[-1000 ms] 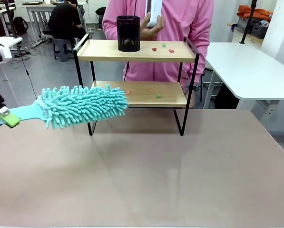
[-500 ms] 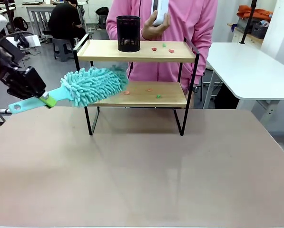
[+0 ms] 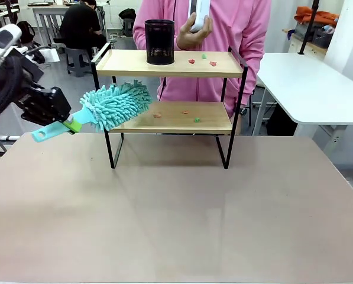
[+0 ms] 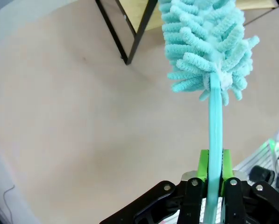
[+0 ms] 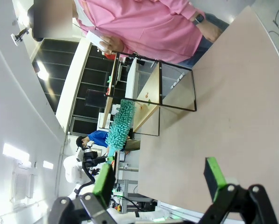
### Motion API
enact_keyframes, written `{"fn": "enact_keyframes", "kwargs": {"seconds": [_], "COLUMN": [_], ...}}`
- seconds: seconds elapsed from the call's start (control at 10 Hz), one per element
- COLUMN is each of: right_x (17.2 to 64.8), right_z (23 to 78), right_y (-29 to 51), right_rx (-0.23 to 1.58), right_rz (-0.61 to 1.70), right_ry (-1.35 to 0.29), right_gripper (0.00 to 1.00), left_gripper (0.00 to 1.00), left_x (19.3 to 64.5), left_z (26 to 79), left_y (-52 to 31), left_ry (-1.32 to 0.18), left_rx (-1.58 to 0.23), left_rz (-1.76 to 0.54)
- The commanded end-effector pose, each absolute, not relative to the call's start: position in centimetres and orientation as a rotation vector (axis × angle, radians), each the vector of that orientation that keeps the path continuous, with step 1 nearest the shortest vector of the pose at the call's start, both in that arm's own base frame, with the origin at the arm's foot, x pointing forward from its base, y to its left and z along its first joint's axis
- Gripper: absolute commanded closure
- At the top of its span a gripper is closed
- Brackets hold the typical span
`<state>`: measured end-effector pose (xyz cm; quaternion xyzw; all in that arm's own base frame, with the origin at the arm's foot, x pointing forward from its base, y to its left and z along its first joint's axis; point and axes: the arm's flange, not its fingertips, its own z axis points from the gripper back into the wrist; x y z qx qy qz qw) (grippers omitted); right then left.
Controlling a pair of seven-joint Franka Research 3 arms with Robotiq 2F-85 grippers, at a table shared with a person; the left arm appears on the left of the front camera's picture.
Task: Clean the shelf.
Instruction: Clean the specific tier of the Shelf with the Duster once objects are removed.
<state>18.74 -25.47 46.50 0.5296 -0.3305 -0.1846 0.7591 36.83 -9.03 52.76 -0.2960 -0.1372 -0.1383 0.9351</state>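
Observation:
The shelf [image 3: 164, 63] stands at the table's far side, with small red and green scraps [image 3: 191, 60] on its top board and more scraps [image 3: 197, 119] on the lower board. My left gripper [image 3: 70, 125] is shut on the handle of a fluffy teal duster [image 3: 114, 103], whose head sits at the shelf's left end between the two boards. In the left wrist view the left gripper [image 4: 215, 172] clamps the flat handle below the duster head [image 4: 207, 42]. My right gripper [image 5: 158, 177] hangs open and empty above the table, far from the shelf [image 5: 153, 88].
A black mesh cup [image 3: 159, 41] stands on the top board's left part. A person in pink [image 3: 235, 35] stands behind the shelf, one hand holding a white object [image 3: 198, 15]. The beige tabletop [image 3: 176, 213] lies in front. A white table [image 3: 306, 83] is at the right.
My left arm has dipped slightly and swung the duster from the table's left to the shelf's left end; the head then drew back slightly left.

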Motion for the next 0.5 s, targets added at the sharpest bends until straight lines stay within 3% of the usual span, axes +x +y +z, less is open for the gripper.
{"fn": "enact_keyframes", "kwargs": {"seconds": [0.0, 0.4], "right_x": [19.0, 19.0], "right_z": [46.7, 46.7], "right_y": [-25.5, -25.5], "right_rx": [1.163, 1.163], "right_rz": [-0.382, -0.382], "right_ry": [-0.754, -0.754], "right_gripper": [0.0, 0.0], "left_gripper": [0.88, 0.88], "left_x": [37.7, 38.8], "left_z": [51.9, 50.1], "left_y": [-10.5, -12.8], "left_ry": [-0.3, -0.347], "left_rx": [-0.54, -0.455], "left_rz": [-0.232, -0.199]}}
